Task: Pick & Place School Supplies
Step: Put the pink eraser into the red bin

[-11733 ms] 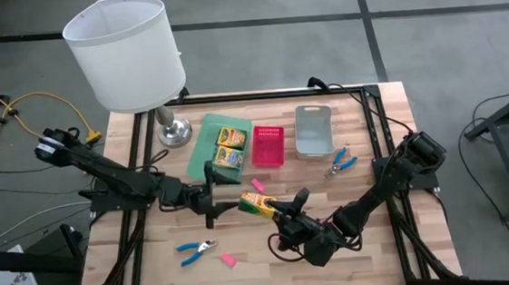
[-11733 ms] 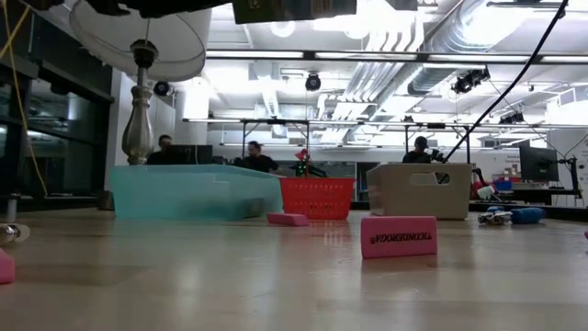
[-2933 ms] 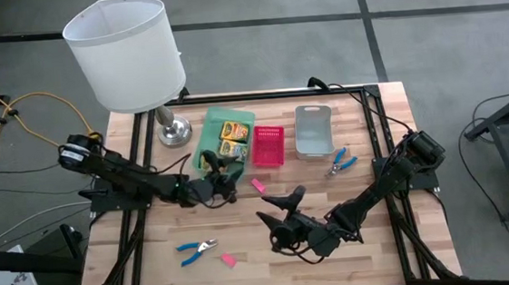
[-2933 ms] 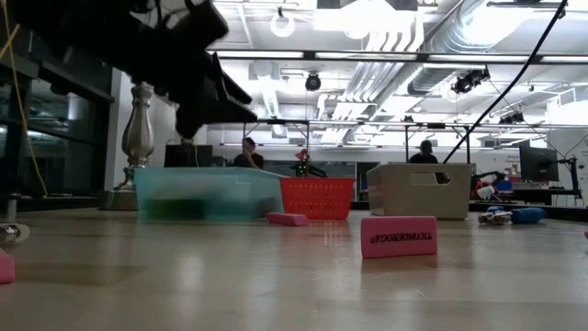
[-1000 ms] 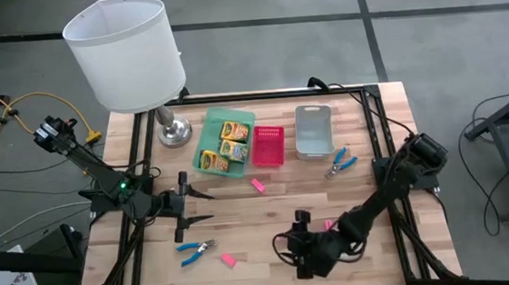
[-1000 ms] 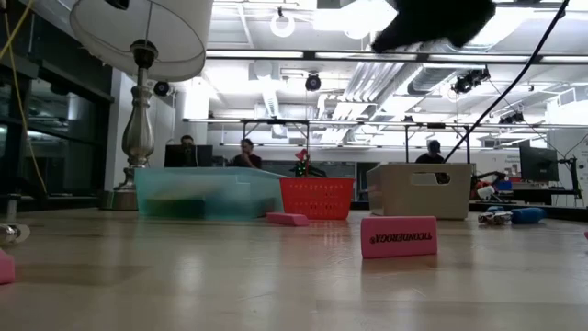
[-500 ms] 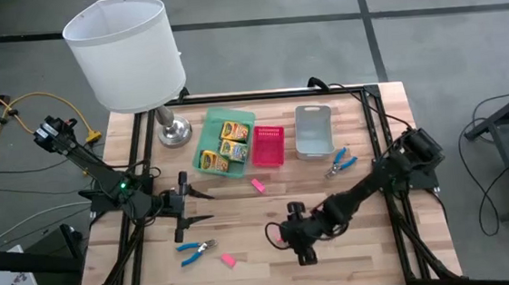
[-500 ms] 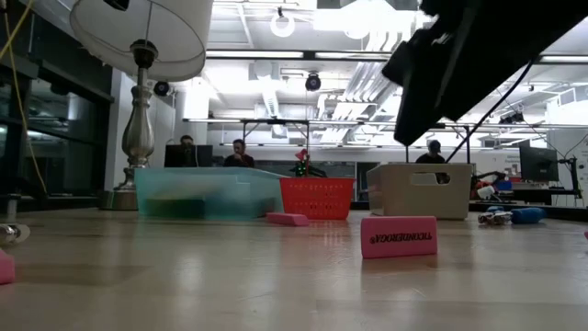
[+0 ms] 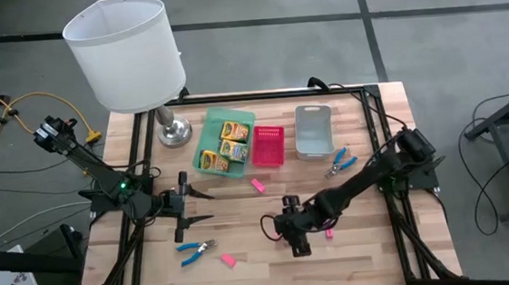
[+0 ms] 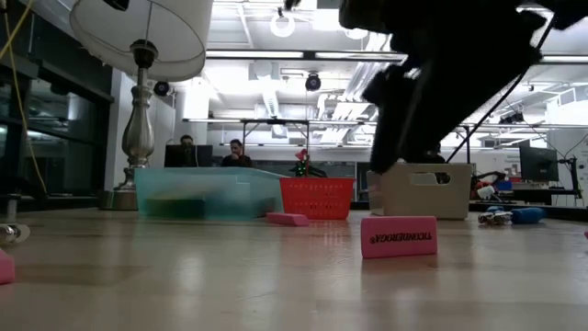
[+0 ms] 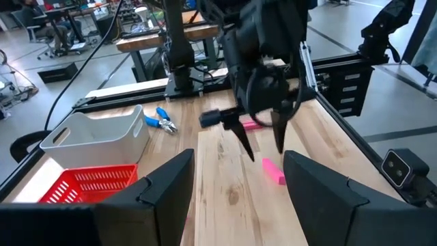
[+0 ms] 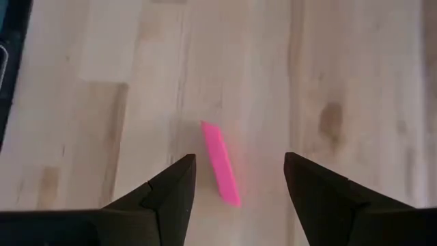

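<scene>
While the right gripper (image 9: 284, 234) hangs over the wooden table (image 9: 243, 225) with its fingers spread wide (nothing between them), a pink eraser (image 12: 220, 164) lies flat below it — well out from the green tray (image 9: 207, 134). That tray holds three crayon boxes (image 9: 223, 148). Beside it, the left gripper (image 9: 196, 206) waits — fingers parted, empty.

bright, even overhead light; ceiling lamps (image 10: 363, 17) glare, and the near arm (image 10: 441, 55) is blurred.
</scene>
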Action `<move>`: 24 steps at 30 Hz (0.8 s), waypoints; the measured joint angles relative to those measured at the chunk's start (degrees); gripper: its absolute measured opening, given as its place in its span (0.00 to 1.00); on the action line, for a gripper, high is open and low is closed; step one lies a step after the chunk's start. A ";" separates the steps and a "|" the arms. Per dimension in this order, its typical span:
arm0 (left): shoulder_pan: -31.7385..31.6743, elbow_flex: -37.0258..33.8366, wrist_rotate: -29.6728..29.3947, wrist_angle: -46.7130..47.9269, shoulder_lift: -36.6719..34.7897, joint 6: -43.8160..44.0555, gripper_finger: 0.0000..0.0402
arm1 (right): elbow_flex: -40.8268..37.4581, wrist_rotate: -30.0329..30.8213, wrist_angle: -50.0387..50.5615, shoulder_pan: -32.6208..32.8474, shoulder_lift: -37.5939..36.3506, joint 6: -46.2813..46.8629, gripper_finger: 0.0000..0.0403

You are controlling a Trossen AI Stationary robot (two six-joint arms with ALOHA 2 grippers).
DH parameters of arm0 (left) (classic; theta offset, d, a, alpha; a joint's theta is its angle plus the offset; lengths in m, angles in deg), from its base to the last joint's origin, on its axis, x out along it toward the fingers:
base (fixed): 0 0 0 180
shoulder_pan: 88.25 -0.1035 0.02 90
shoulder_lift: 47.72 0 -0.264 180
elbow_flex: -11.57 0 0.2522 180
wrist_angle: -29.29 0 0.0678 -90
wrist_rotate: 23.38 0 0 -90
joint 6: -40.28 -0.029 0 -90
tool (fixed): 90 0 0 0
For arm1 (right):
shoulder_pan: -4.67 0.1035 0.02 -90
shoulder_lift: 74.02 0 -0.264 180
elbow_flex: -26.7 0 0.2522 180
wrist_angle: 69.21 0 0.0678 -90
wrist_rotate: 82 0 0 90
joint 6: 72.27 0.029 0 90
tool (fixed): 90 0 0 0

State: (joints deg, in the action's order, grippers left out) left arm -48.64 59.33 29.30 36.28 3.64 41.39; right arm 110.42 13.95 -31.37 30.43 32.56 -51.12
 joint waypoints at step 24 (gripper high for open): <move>0.00 -0.02 0.02 0.18 0.01 -0.22 0.54 | -0.12 -1.62 -2.72 1.21 5.48 1.11 0.53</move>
State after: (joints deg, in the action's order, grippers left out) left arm -48.64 59.31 29.32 36.46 3.65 41.17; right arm 110.29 12.33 -34.09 31.64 38.04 -50.01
